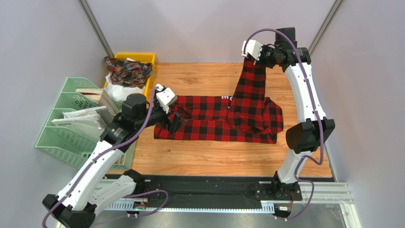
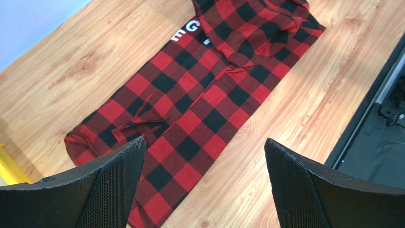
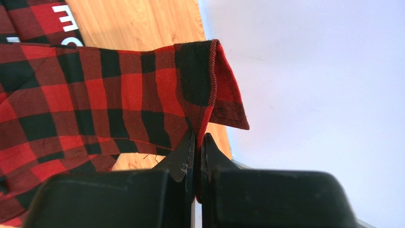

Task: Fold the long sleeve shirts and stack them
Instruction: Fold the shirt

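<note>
Right fingers (image 3: 183, 159) clamped on shirt (image 1: 209, 118) cuff (image 3: 209, 80); left fingers (image 2: 114, 180) spread, empty.
Sleeve (image 1: 249, 85) held up off the table (image 1: 199, 156); body lies flat mid-table. White letters (image 2: 184, 31) peek out beside the sleeve, half covered, perhaps "E G".

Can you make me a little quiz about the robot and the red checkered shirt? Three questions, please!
1. True or false: the right fingers are pinching the cuff of the shirt and holding that sleeve up.
2. Pick one: the left fingers are A) shut on the shirt, B) open over the shirt, C) holding a book.
3. Fill the gap: a darker plaid cloth lies in the ___ bin at the table's far left corner.

Key: 1 true; 2 B; 3 yellow.
</note>
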`<act>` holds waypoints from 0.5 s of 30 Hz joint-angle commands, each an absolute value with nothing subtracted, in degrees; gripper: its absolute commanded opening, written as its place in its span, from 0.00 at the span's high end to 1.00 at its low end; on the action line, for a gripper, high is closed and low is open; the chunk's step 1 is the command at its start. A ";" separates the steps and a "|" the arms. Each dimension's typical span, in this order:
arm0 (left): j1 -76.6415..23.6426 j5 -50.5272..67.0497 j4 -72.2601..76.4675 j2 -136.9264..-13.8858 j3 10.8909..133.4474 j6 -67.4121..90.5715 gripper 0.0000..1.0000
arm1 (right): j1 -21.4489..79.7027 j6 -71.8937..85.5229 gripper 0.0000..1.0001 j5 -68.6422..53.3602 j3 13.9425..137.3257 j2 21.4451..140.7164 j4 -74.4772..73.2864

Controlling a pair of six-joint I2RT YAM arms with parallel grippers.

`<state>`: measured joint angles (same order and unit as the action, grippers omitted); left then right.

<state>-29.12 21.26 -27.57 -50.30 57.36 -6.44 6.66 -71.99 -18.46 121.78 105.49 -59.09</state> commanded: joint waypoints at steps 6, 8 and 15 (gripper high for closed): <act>-28.74 17.67 -25.84 -50.71 56.25 -3.78 0.01 | 12.21 -75.41 1.00 -15.39 113.64 96.24 -43.77; -28.74 17.23 -24.96 -50.45 55.99 -2.99 0.01 | 13.62 -75.24 1.00 -14.15 114.51 96.41 -43.51; -28.13 13.81 -21.36 -50.71 55.98 2.45 0.01 | 19.68 -75.93 1.00 -7.39 114.70 98.17 -41.67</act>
<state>-28.80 16.71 -25.30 -50.57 55.13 -2.57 17.43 -74.13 -12.93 113.93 98.59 -46.52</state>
